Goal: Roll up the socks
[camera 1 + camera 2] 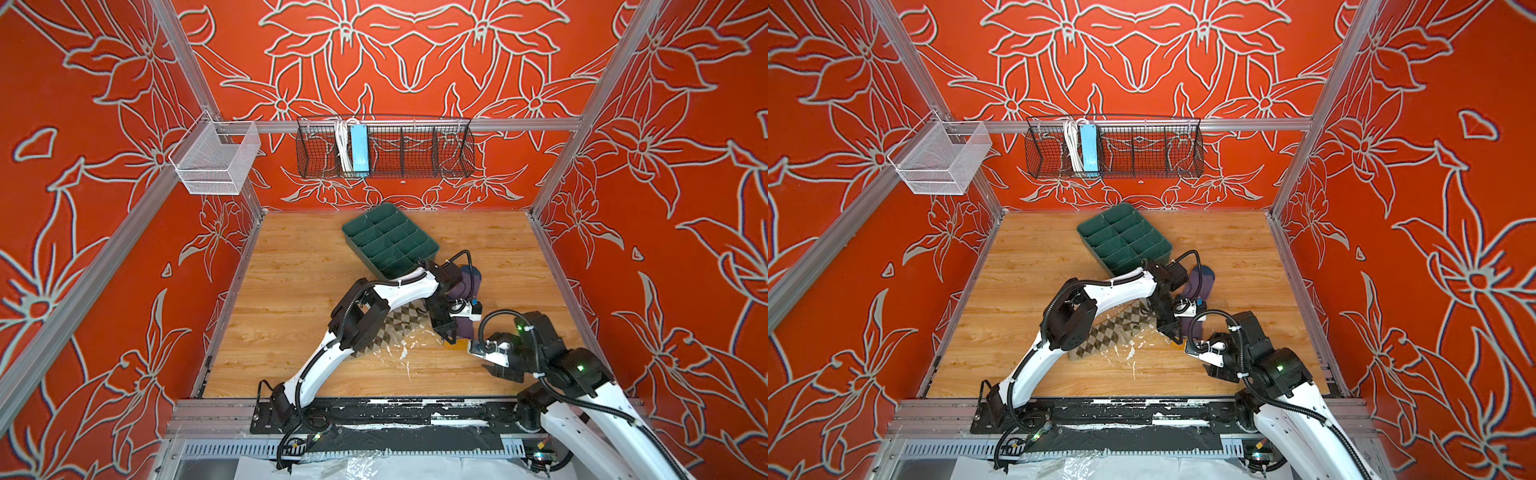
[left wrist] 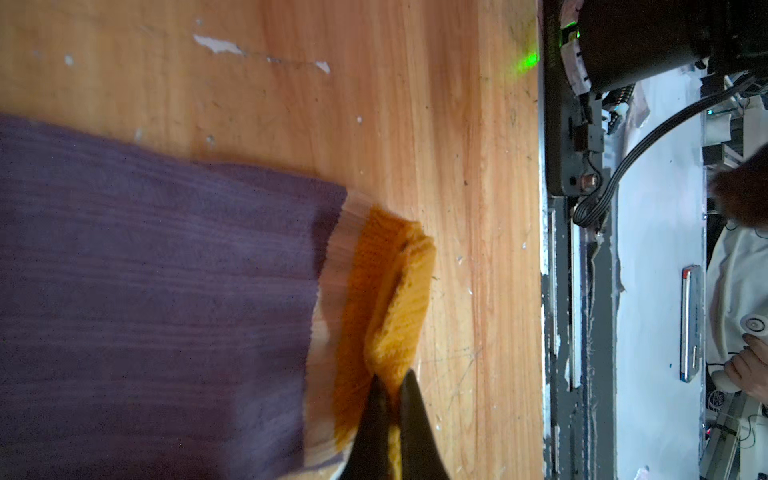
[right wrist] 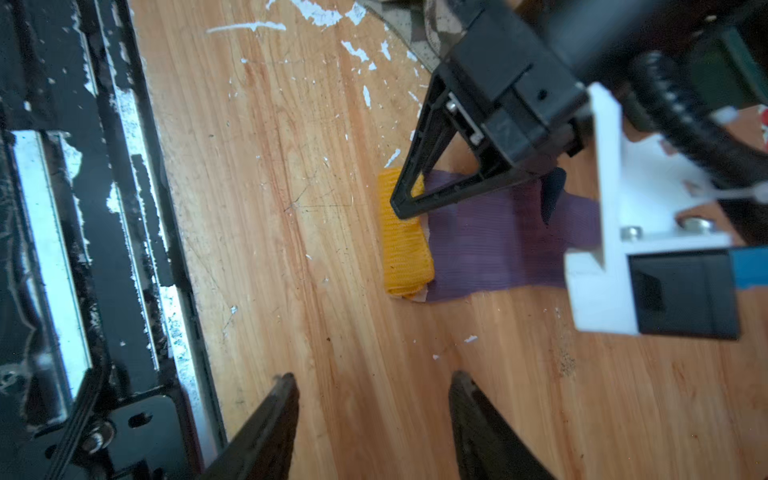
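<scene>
The purple sock [image 1: 468,286] lies flat on the wooden table right of centre, its blue toe toward the back. Its yellow-orange cuff [image 3: 404,249] is folded over at the near end. My left gripper [image 1: 449,338] reaches across the middle and is shut on that cuff [image 2: 395,286]; in the left wrist view its fingers [image 2: 415,415] pinch the orange knit. The beige argyle sock [image 1: 1113,332] lies to the left, partly under the left arm. My right gripper [image 3: 372,378] is open and empty, just to the right of the cuff and not touching it.
A green divided tray [image 1: 413,226] sits at the back centre of the table. A black wire basket [image 1: 384,149] and a white mesh basket [image 1: 216,160] hang on the walls. White paint flecks [image 1: 401,353] mark the wood. The black front rail [image 1: 374,415] borders the near edge.
</scene>
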